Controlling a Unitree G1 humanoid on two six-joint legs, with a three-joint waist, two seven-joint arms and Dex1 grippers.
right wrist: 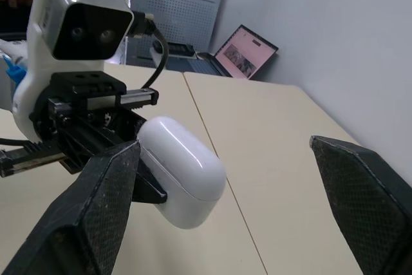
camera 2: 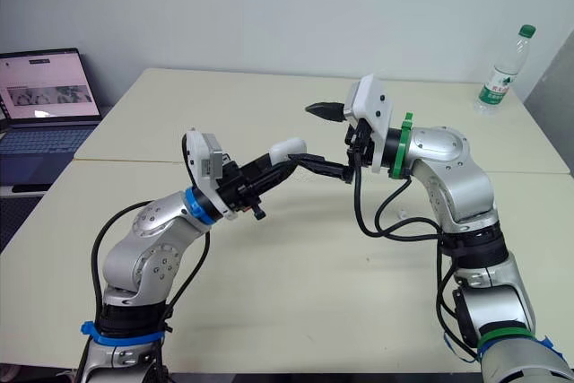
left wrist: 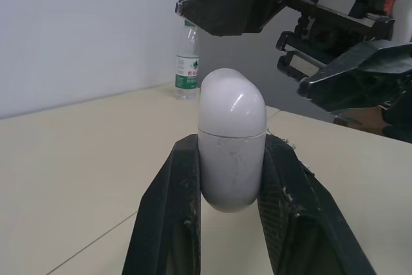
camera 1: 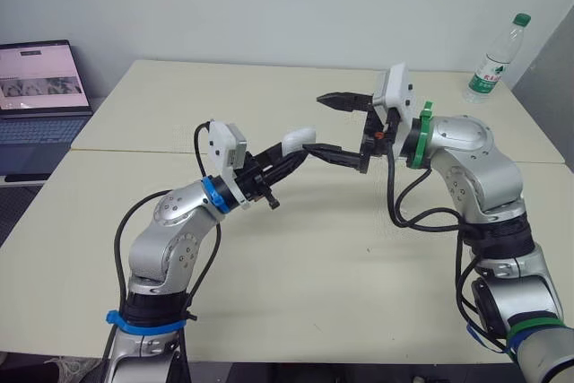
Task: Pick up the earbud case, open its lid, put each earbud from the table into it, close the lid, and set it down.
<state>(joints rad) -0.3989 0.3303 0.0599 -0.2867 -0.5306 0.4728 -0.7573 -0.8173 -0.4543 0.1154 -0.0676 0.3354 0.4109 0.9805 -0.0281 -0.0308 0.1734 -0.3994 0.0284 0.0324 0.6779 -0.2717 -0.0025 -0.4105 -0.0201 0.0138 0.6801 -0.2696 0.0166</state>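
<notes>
While the left claw [left wrist: 232,151] is raised above the pale cream desk [camera 1: 296,293], it clamps the smooth white rounded plastic earbud case [left wrist: 232,117] between its two black fingers [left wrist: 170,210], gripping the lower body of the case from both sides. A thin seam runs around the case and its domed lid sits closed, facing up. The case hangs in the air over the middle of the desk, well clear of the surface.

The right claw [camera 1: 339,128] faces it from the opposite side with its fingers spread wide and nothing between them. One finger reaches out above the level of the case, and the other lies lower, just beside the end of the case; whether that lower finger touches the case cannot be told.

An open dark laptop [camera 1: 40,87] with a lit screen sits off the desk's far left corner. A clear plastic water bottle with a green cap and label [camera 1: 491,65] stands upright near the far right edge.
</notes>
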